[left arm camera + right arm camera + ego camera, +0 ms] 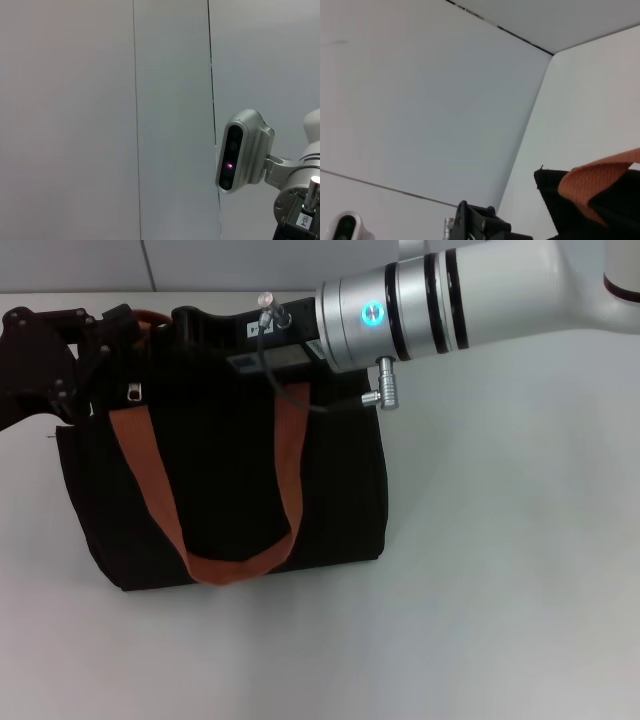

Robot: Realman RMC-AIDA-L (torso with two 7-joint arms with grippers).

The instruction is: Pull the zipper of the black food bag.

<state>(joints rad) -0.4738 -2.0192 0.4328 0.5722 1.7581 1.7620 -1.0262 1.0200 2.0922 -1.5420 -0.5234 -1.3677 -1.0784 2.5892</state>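
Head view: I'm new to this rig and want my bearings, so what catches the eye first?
The black food bag stands on the white table, a rust-orange handle looping down its front. The right arm reaches across to the bag's top. The left gripper sits at the bag's top left corner, beside the zipper.

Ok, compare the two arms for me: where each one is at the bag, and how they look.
The left gripper sits at the bag's top left corner, close to the zipper pull. The right gripper reaches across to the bag's top edge toward the left. The left arm shows only black parts, while the right arm shows a white and silver wrist with a lit ring. Both are at the bag's top edge.
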